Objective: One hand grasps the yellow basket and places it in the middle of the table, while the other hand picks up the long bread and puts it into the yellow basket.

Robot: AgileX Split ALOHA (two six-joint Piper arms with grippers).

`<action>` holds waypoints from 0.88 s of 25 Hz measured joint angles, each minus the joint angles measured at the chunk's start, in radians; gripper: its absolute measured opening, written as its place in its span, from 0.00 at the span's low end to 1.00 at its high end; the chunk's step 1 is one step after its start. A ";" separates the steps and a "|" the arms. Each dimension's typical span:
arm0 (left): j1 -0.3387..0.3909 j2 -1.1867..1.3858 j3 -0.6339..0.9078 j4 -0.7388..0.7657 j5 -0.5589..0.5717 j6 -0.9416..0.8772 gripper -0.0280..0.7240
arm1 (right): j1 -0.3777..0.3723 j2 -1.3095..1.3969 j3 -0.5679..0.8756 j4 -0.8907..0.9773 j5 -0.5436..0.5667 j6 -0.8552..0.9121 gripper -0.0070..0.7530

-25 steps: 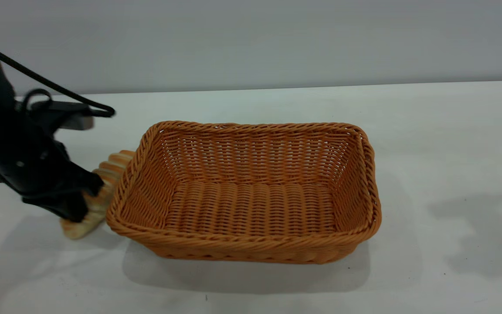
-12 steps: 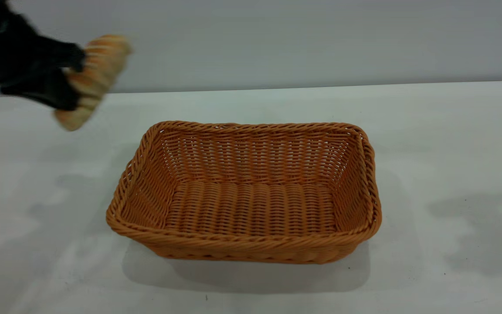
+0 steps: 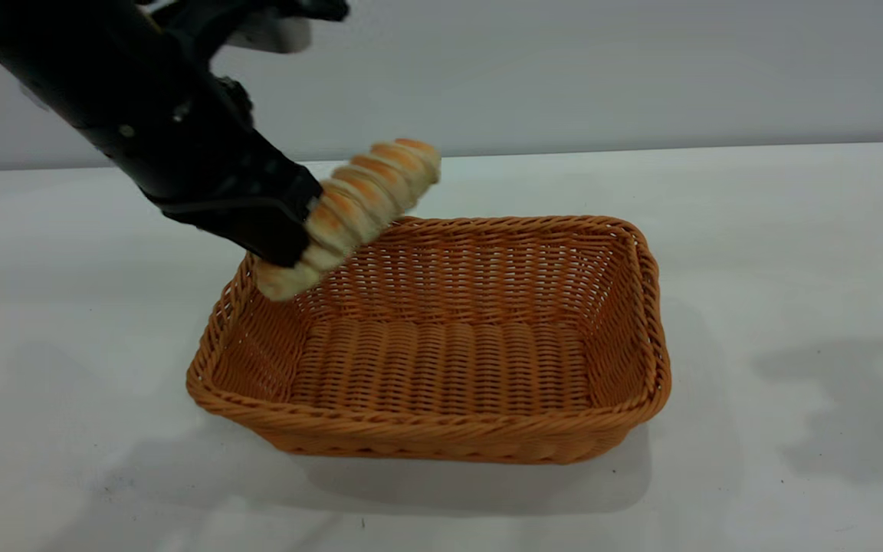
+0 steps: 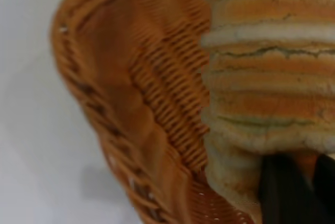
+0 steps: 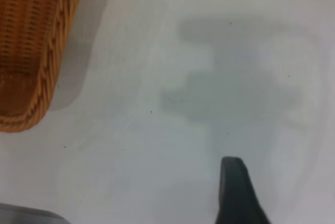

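Observation:
My left gripper (image 3: 297, 230) is shut on the long bread (image 3: 357, 203) and holds it in the air, tilted, above the far left corner of the yellow basket (image 3: 441, 433). The basket stands empty in the middle of the white table (image 3: 779, 230). In the left wrist view the ridged bread (image 4: 267, 77) fills the right part of the picture, to the right of the basket's rim (image 4: 99, 103), with my black fingertips (image 4: 280, 192) against it. My right gripper (image 5: 285, 203) is out of the exterior view. It is open and empty above bare table, to the right of the basket's corner (image 5: 31, 51).
A plain grey wall runs behind the table's far edge. Arm shadows lie on the table at the right (image 3: 832, 406). Bare tabletop surrounds the basket on all sides.
My left gripper lifted the bread off the table beside the basket's left side, raised it high, then carried it right and down over the basket's far left corner. The basket has not moved.

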 joint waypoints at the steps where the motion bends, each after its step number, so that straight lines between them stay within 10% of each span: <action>1: -0.001 0.001 0.000 0.000 0.004 0.000 0.29 | 0.000 0.000 0.000 0.000 0.000 0.000 0.64; 8: 0.014 -0.020 -0.023 0.057 0.137 -0.014 0.70 | 0.000 0.000 0.000 0.000 0.002 0.000 0.64; 22: 0.248 -0.538 -0.255 0.615 0.782 -0.434 0.75 | 0.000 -0.254 0.000 0.005 0.261 -0.003 0.64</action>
